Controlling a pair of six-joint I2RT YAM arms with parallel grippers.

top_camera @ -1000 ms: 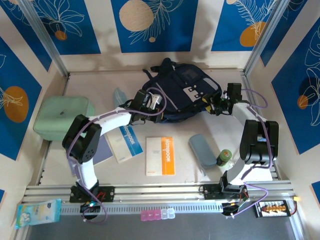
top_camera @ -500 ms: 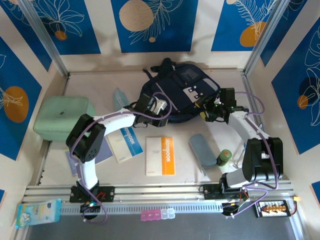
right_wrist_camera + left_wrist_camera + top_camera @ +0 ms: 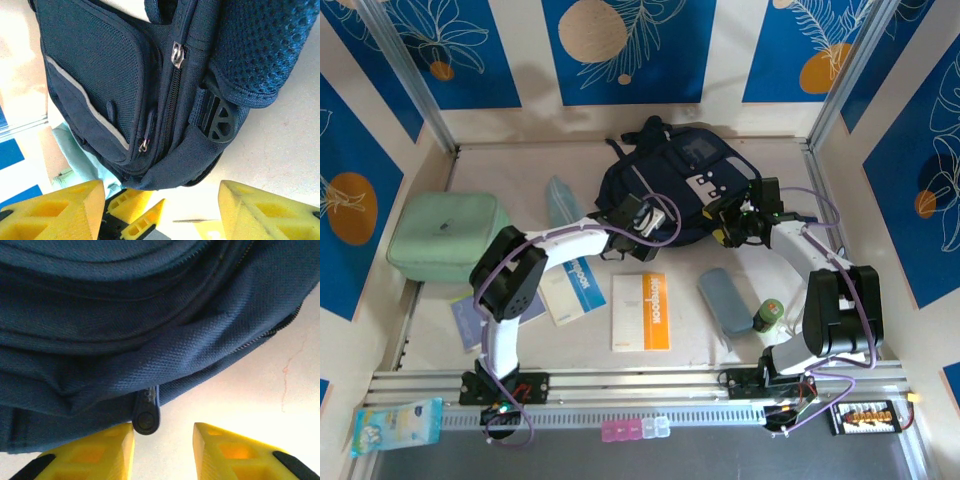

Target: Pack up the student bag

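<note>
1. Nearest my end of the tabletop [image 3: 505, 175], the orange-and-white booklet [image 3: 642, 312] and the grey-blue pouch [image 3: 724, 300] lie unpacked, well short of both claws.
2. Further out, the left claw [image 3: 162, 432] is released. Its yellow fingers stand apart with nothing but bare tabletop between them.
3. Just ahead of it, a dark zipper pull [image 3: 146, 415] hangs off the near edge of the student bag [image 3: 680, 185]. In the left wrist view the pull sits off-centre, right beside the tip of the finger on the left side. I cannot tell whether they touch.
4. I judge this offset is what the next move turns on: a slight sideways nudge to bring the pull into the gap, then a pinch.
5. The right claw [image 3: 161, 187] is also released, spread wide and empty. It faces the bag's right flank, with a black buckle [image 3: 218, 120] and the pocket zippers ahead of it and clearly apart from its fingers.
6. Farthest out, the bag lies flat at the far middle of the tabletop, front pocket up, wider across than deep. The left claw is the nearer one to anything it can grip.
</note>
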